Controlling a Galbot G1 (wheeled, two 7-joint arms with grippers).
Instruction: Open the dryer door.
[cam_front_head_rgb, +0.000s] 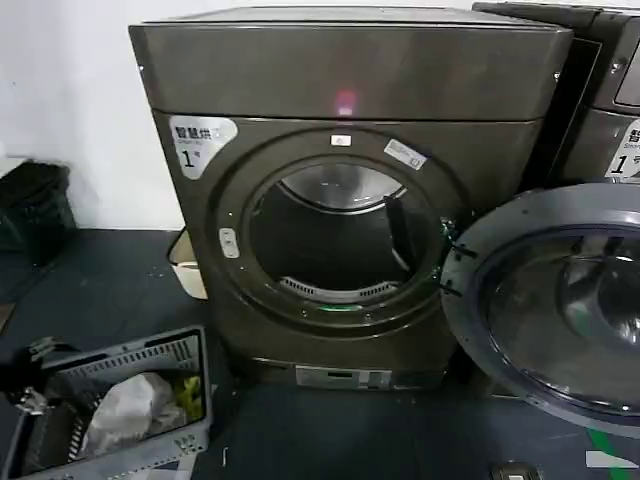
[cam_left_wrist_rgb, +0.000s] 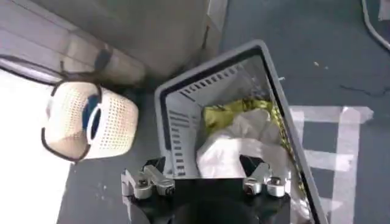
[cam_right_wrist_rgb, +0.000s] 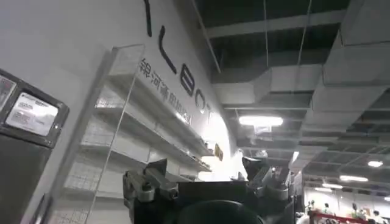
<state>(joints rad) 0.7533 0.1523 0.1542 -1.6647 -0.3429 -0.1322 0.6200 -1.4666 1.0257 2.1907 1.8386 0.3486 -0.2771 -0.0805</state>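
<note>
The dryer (cam_front_head_rgb: 350, 70) stands in front of me with its round drum opening (cam_front_head_rgb: 340, 240) uncovered. The dryer door (cam_front_head_rgb: 465, 290) hangs swung out to the right, its grey inner face and dark glass turned toward me. My left gripper (cam_left_wrist_rgb: 204, 173) is open and hovers low on the left over a grey laundry basket (cam_left_wrist_rgb: 177, 91), apart from the door. My right gripper (cam_right_wrist_rgb: 206, 170) is open too, holds nothing and points up toward the ceiling, away from the dryer.
The grey basket (cam_front_head_rgb: 120, 355) with clothes sits on the floor at front left. A white perforated basket (cam_left_wrist_rgb: 91, 119) lies by the dryer's left side. A twin machine (cam_front_head_rgb: 610, 90) stands at the right, behind the open door. A black bag (cam_front_head_rgb: 30, 210) is at far left.
</note>
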